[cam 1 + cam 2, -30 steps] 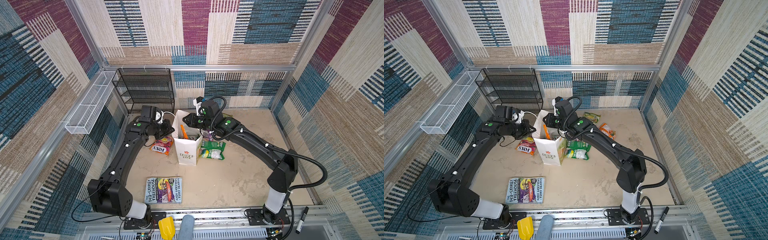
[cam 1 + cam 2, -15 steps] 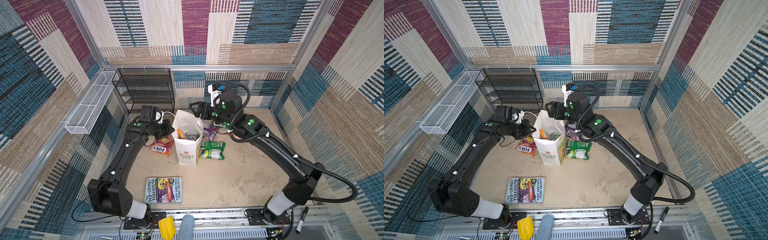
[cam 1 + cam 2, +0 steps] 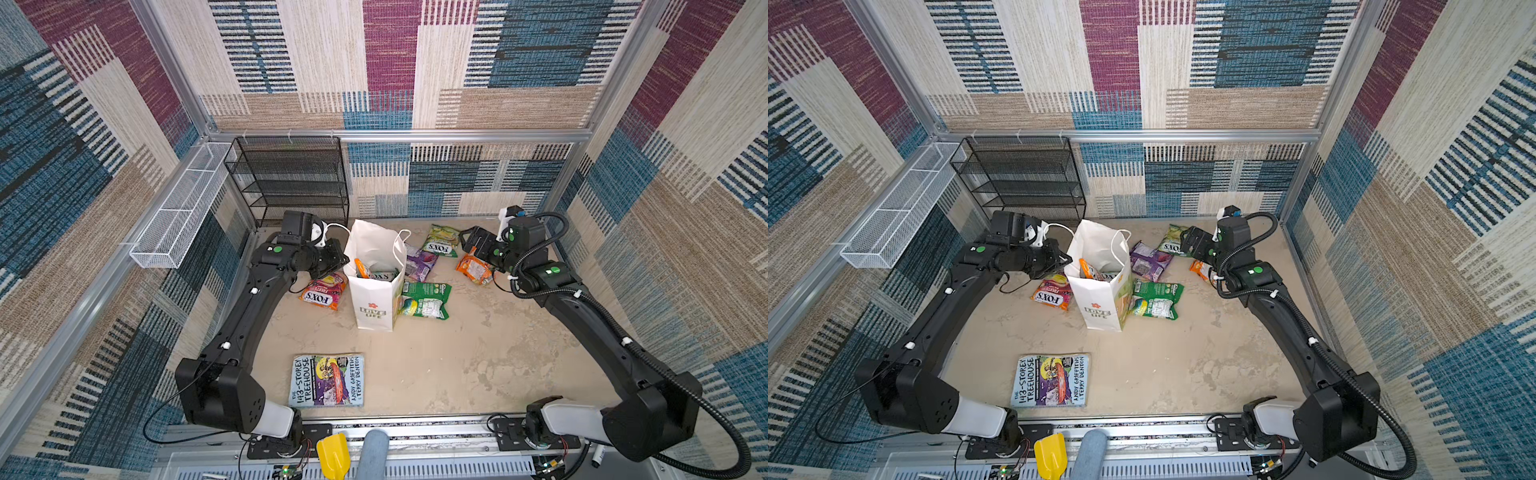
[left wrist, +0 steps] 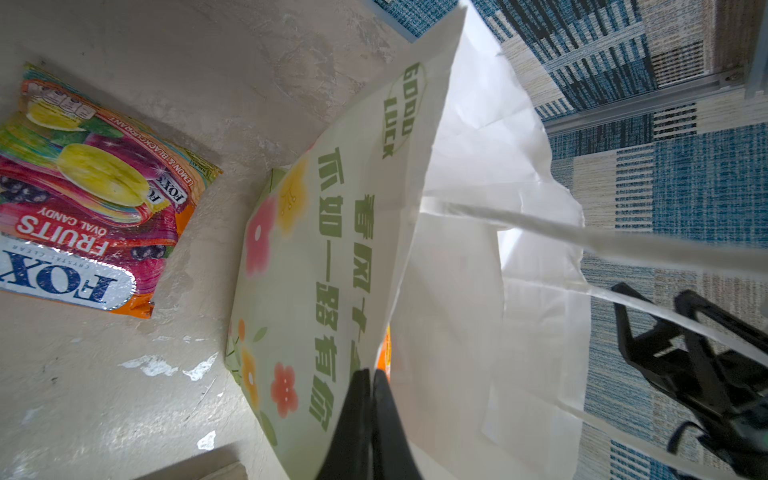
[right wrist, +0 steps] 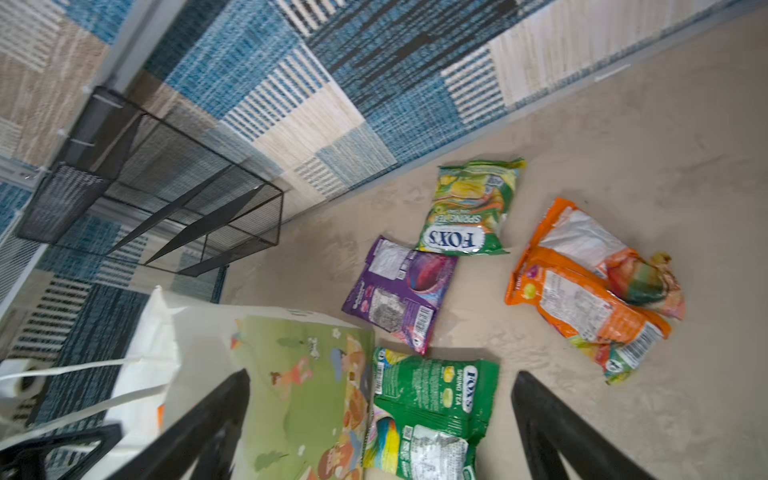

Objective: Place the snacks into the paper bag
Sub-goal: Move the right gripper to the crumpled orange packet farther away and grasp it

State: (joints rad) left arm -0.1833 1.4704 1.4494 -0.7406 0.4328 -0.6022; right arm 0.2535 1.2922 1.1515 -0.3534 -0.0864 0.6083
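Note:
The white paper bag (image 3: 374, 307) (image 3: 1100, 309) stands upright and open in mid-table. My left gripper (image 3: 344, 261) (image 3: 1068, 261) (image 4: 371, 372) is shut on the rim of its left wall (image 4: 332, 249). An orange packet (image 3: 360, 268) and a FOX'S packet lie inside. My right gripper (image 3: 471, 242) (image 3: 1188, 244) (image 5: 382, 376) hangs open and empty right of the bag, above the snacks there. On the table lie a pink-red packet (image 3: 322, 291) (image 4: 83, 199), a green one (image 3: 426, 299) (image 5: 432, 411), a purple one (image 3: 419, 264) (image 5: 401, 291), a yellow-green one (image 3: 440, 241) (image 5: 469, 208) and an orange one (image 3: 473, 270) (image 5: 582, 282).
A paperback book (image 3: 328, 380) (image 3: 1052, 380) lies flat near the front edge. A black wire rack (image 3: 291, 178) stands at the back left against the wall, with a white wire basket (image 3: 178, 216) fixed to the left wall. Patterned walls close in three sides.
My right gripper has moved away from the bag's mouth, opened wide and swung right toward the back corner. An orange packet now lies in the bag. The left arm has not moved.

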